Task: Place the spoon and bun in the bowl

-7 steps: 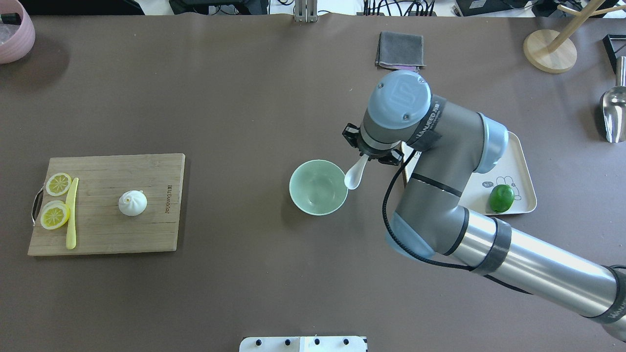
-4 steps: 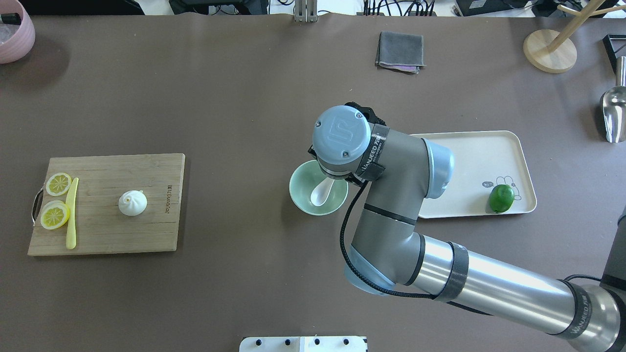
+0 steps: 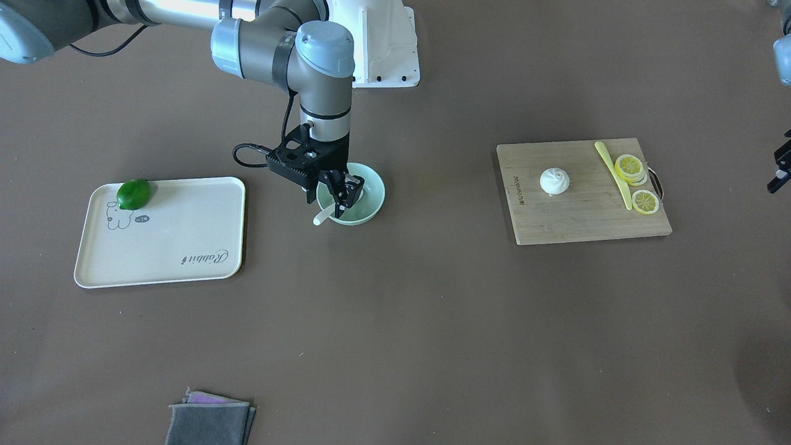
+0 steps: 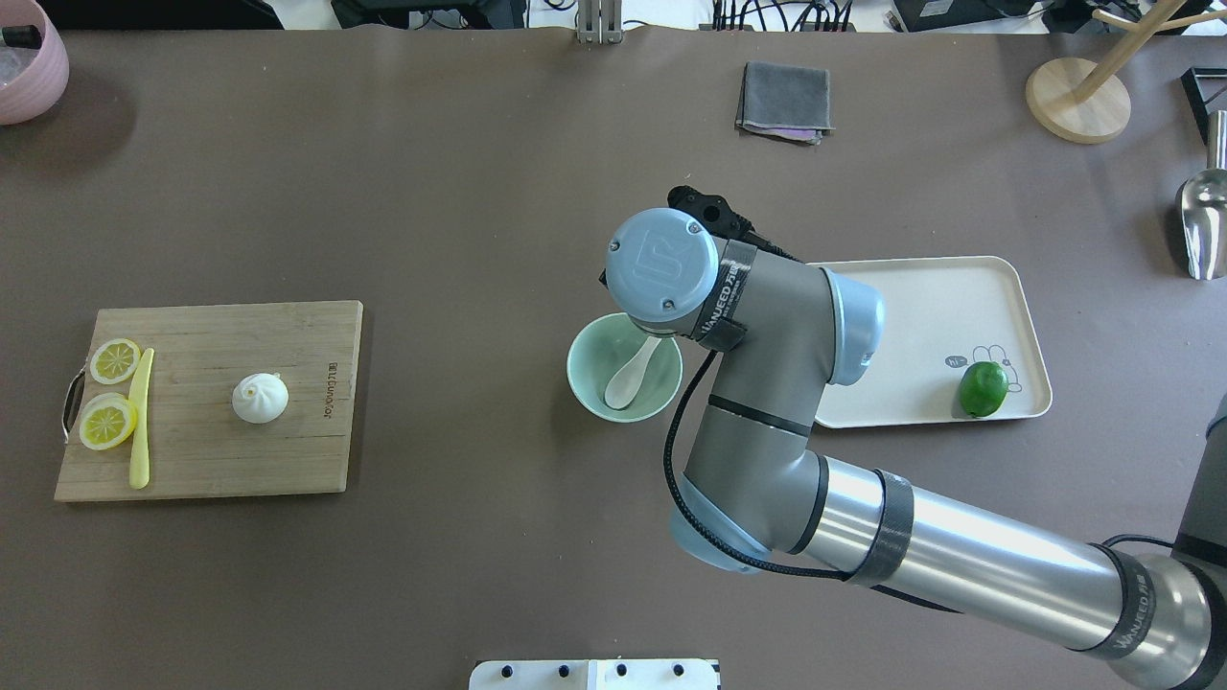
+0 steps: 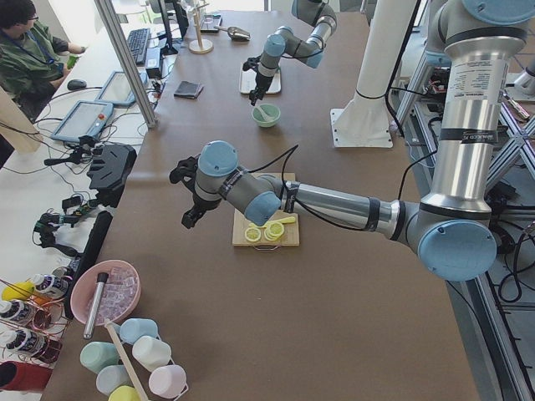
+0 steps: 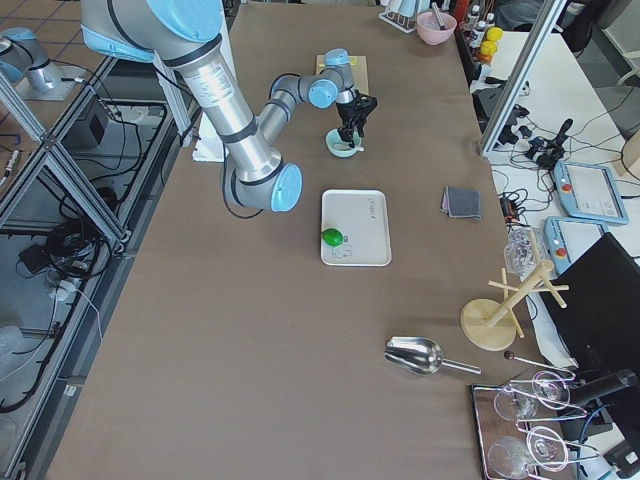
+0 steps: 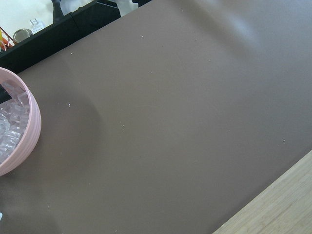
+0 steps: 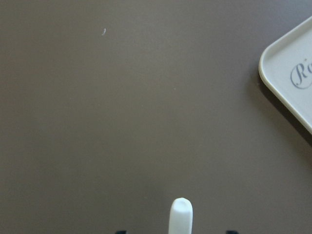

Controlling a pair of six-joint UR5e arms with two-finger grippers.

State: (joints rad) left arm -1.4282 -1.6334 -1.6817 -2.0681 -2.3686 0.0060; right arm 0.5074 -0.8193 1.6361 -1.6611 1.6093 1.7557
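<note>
The cream-white spoon (image 4: 628, 376) lies in the mint-green bowl (image 4: 587, 356) at mid-table, its handle leaning over the rim (image 3: 322, 217). My right gripper (image 3: 342, 196) hangs just above the bowl with its jaws wide apart around the handle tip, which shows in the right wrist view (image 8: 181, 214). In the overhead view the wrist hides it. The white bun (image 4: 260, 398) sits on the wooden cutting board (image 4: 307, 450) at the left. My left gripper (image 5: 191, 215) hovers beyond the board's outer end; I cannot tell whether it is open or shut.
Lemon slices (image 4: 107, 422) and a thin yellow knife (image 4: 141, 417) lie on the board's left end. A cream tray (image 4: 911, 316) with a lime (image 4: 983, 388) sits right of the bowl. A grey cloth (image 4: 784, 101), pink bowl (image 4: 24, 57) and metal scoop (image 4: 1203, 220) stand farther off.
My right arm carried the spoon left from beside the bowl to over it. The spoon now rests in the bowl and the jaws stand apart from it.
</note>
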